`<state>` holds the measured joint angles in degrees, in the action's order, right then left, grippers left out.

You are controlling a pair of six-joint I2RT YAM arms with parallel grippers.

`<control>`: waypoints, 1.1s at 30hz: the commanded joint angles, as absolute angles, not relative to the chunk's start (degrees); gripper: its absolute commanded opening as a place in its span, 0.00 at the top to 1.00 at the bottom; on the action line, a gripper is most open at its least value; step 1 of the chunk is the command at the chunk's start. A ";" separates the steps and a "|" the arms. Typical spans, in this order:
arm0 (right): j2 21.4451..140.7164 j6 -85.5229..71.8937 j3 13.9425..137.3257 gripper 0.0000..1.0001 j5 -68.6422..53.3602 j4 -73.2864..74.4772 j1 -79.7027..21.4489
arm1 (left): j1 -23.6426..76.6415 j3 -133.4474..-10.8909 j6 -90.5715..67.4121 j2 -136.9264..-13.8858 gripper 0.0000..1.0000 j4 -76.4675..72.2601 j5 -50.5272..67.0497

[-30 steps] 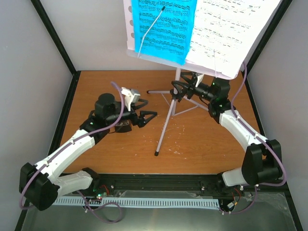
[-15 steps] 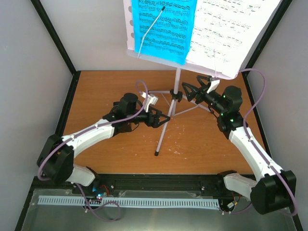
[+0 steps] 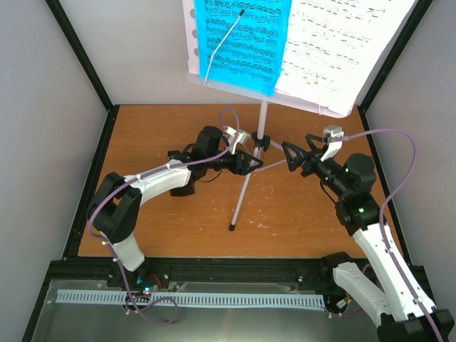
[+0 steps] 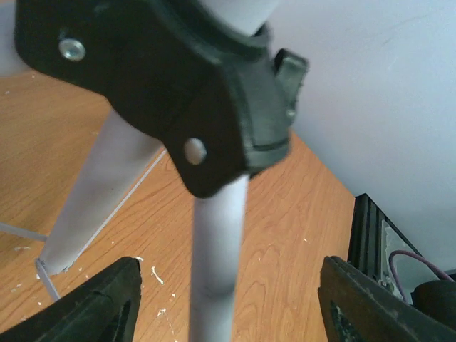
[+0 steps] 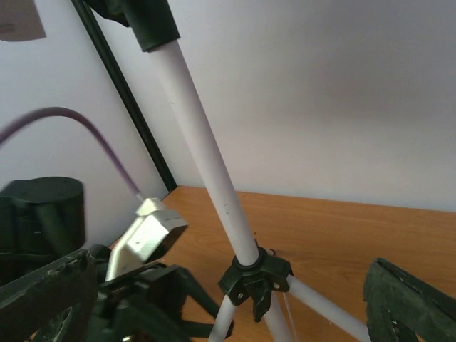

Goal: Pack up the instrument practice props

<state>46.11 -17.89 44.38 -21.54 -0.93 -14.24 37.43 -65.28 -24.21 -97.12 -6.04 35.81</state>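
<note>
music stand [image 3: 263,117] | top cut off | left claw [image 3: 249,162] spread astride pole [image 4: 214,271] | right claw [image 3: 287,157] wide

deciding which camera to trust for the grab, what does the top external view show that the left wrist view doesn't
Only the top external view: the white sheet music and teal folder up top, the tripod legs spread on the table, and the right pincer open, apart from the pole. Only the left wrist view: the black collar close up, and a gap between the pole and each finger of the left pincer. Both: the silver pole and wooden table.
</note>
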 commanded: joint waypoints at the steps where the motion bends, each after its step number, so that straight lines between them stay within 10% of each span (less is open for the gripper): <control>1: 40.83 -19.53 42.26 0.00 -20.48 4.20 -14.06 | 37.79 -68.80 -22.88 -99.51 0.34 -8.87 36.39; 17: 37.84 -26.38 39.97 0.00 -26.53 4.44 -14.06 | 37.79 -67.85 -22.14 -99.46 0.98 -12.33 33.52; 33: 39.11 -28.53 36.86 0.00 -26.78 1.20 -14.11 | 39.32 -55.91 -33.59 -87.98 1.00 -16.15 16.10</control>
